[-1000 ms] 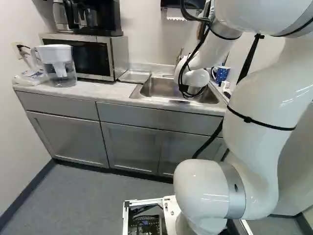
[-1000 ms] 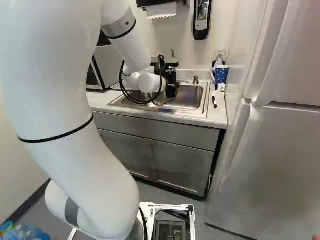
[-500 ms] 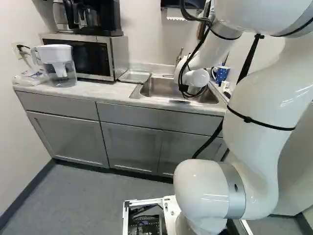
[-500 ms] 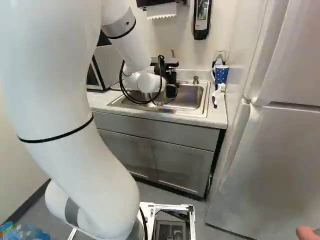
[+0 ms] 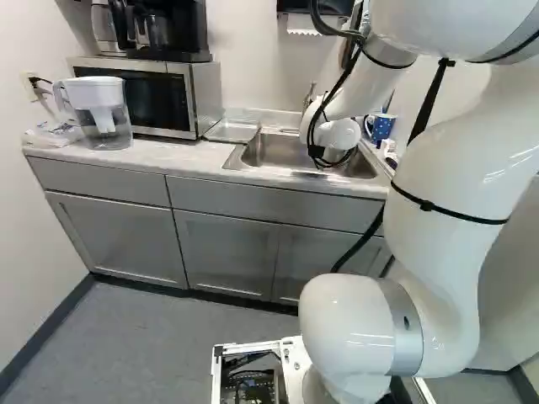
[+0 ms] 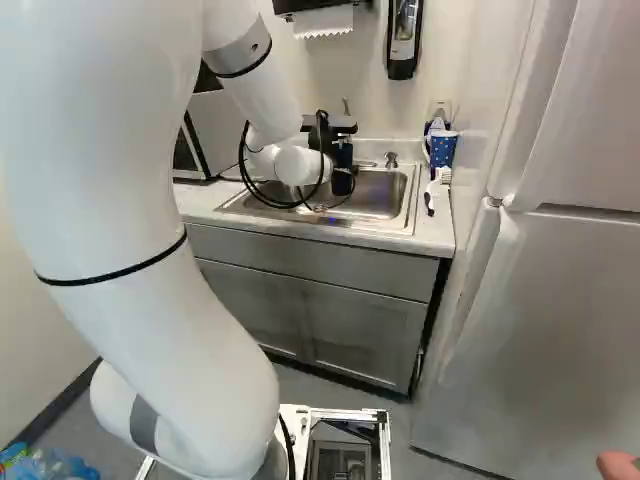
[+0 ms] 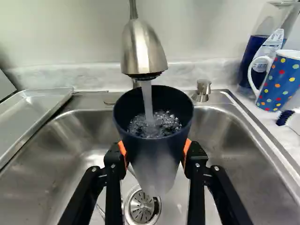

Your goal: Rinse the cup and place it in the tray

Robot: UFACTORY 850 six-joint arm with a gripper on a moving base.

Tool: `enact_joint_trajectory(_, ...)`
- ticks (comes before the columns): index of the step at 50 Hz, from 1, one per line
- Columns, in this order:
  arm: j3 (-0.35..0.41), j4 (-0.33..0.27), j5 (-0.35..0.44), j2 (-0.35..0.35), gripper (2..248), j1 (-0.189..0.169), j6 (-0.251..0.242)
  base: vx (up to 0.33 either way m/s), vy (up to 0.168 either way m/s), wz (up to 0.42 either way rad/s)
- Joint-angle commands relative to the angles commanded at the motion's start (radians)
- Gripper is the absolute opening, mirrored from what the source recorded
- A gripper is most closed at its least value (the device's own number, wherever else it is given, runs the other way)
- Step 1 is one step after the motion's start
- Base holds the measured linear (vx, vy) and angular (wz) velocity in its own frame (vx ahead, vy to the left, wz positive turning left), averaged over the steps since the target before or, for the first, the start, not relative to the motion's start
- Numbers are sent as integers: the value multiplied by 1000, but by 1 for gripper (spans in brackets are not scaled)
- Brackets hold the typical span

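The black claw (image 6: 342, 158) of a robotic arm grips a dark cup (image 7: 154, 159) above the drain (image 7: 142, 206) of a steel sink (image 7: 234, 140), its orange pads (image 7: 187, 152) pressed to both sides and parted by the cup's width. Water from the faucet (image 7: 143, 47) at the back of the sink pours into the cup. A metal tray (image 5: 232, 131) lies at one side of the sink; a spotted mug (image 7: 279, 82) stands on the surface (image 6: 438, 232) at the other.
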Motion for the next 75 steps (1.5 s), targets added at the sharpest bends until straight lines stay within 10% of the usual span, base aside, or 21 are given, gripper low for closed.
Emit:
enact_joint_trajectory(23,-1,0,0,-1,125,13,0,0,0,0)
enact_joint_trajectory(75,0,0,0,14,125,164,0,0,0,0)
